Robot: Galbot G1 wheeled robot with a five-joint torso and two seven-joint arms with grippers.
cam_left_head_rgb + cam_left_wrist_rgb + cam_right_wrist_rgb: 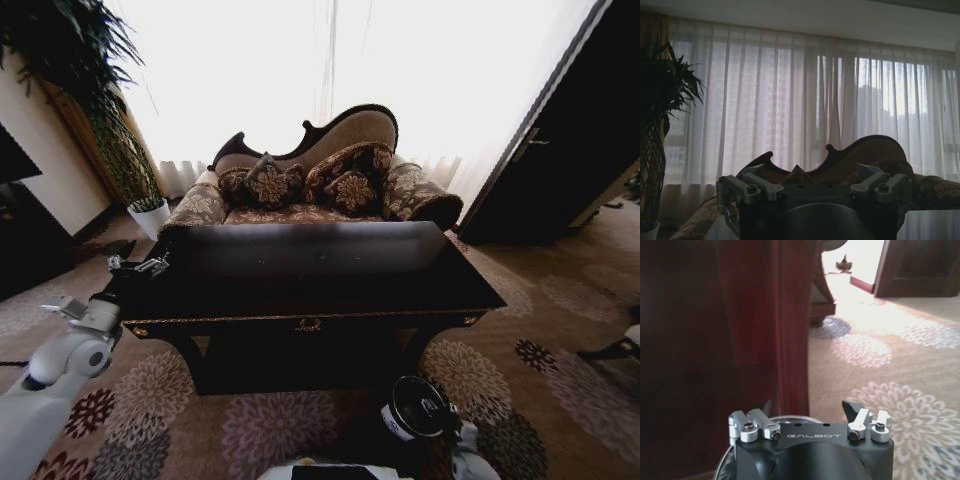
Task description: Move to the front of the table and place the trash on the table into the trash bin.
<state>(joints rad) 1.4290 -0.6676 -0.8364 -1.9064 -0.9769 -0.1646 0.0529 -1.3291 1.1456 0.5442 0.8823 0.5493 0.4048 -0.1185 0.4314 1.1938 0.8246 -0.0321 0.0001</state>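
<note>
The trash bin (420,408) is low before the table (300,290), contents unclear, right hand (808,407) spread wide over its rim.

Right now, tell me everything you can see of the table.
The table is a large rectangular piece of dark, nearly black wood with a glossy top that mirrors the window light. A thin gold trim runs along its front edge, with a small gold emblem at mid-front, and its legs curve. It stands on patterned carpet before an ornate sofa.

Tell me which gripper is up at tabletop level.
The left gripper, at the table's front left corner; the right gripper hangs low by the carpet, beside the table's leg.
</note>
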